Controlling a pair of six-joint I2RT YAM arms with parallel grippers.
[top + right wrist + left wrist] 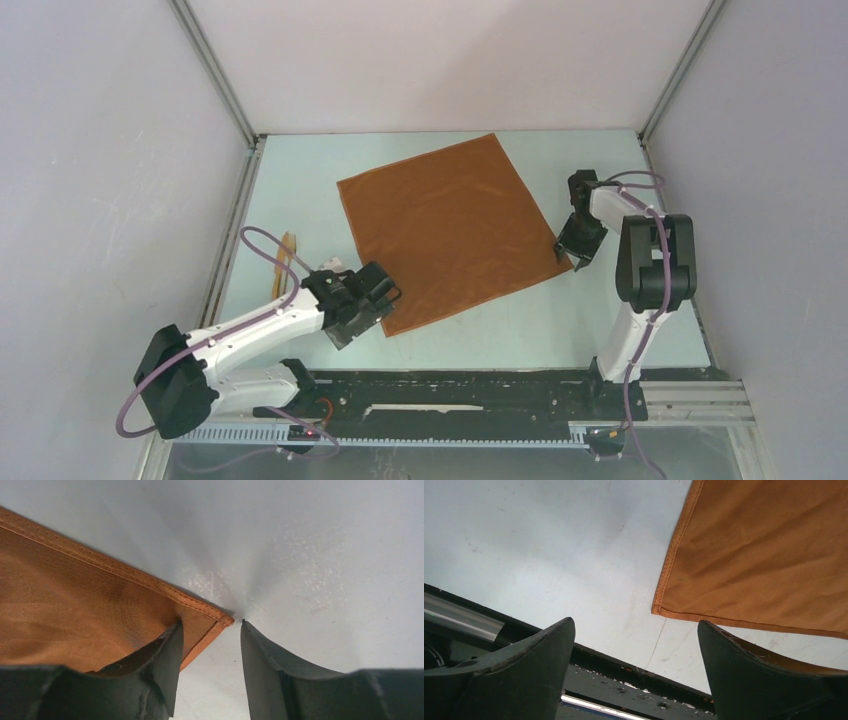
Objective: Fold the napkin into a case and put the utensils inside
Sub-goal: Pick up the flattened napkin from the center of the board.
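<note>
The napkin (450,228) lies spread flat as a rust-orange square in the middle of the table. My left gripper (382,296) is open and hovers just beside the napkin's near-left corner (659,611), which lies between and beyond its fingers. My right gripper (572,252) is down at the napkin's right corner (220,617), jaws partly open; one finger (167,650) rests on the cloth and the other (260,655) on bare table beside the corner. The wooden utensils (287,256) lie at the table's left edge, partly hidden by the left arm's cable.
Grey walls with metal frame posts enclose the table on three sides. A black rail (470,395) with the arm bases runs along the near edge; it also shows in the left wrist view (624,675).
</note>
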